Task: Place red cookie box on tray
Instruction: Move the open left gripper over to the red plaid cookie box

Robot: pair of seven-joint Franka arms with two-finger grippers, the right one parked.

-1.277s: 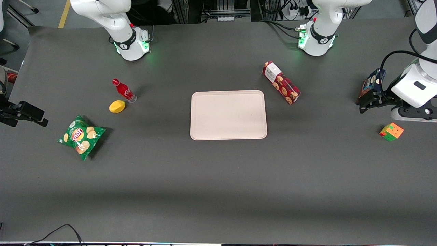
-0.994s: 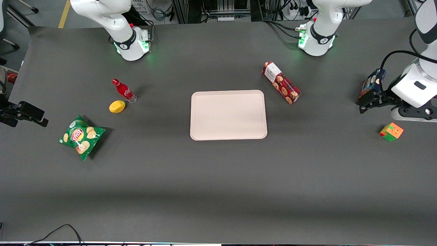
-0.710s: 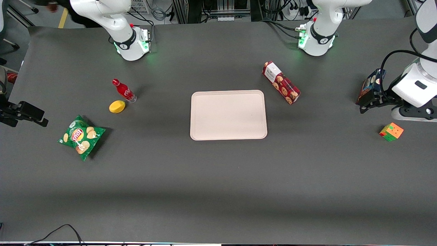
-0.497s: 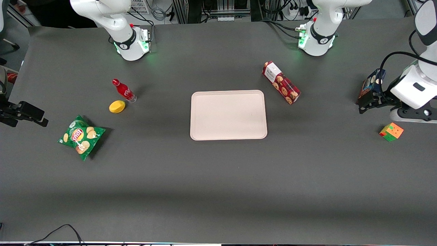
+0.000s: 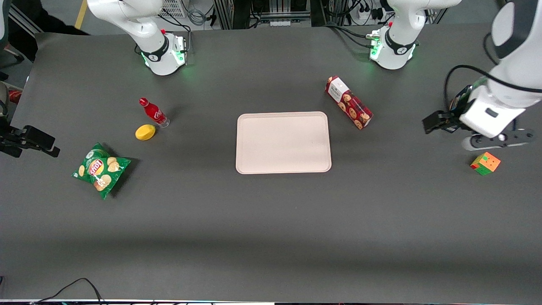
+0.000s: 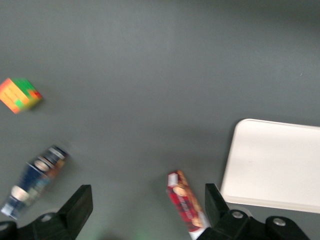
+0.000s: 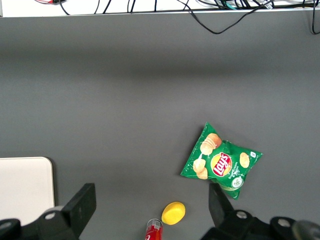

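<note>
The red cookie box point(image 5: 348, 102) lies flat on the dark table, just off one corner of the tray point(image 5: 283, 142) and farther from the front camera than it. The pale beige tray has nothing on it. My gripper point(image 5: 431, 121) hovers above the table toward the working arm's end, apart from the box. The left wrist view shows my gripper point(image 6: 147, 210) open and holding nothing, with the red cookie box point(image 6: 187, 207) close to one finger and the tray point(image 6: 275, 165) beside it.
A dark blue cookie box point(image 5: 460, 96) stands beside my arm, and a coloured cube point(image 5: 485, 163) lies nearer the front camera. Toward the parked arm's end are a chips bag point(image 5: 100, 169), a yellow lemon point(image 5: 145, 132) and a small red bottle point(image 5: 153, 112).
My arm has swung away from the dark blue cookie box and toward the red cookie box and tray. No object on the table has moved.
</note>
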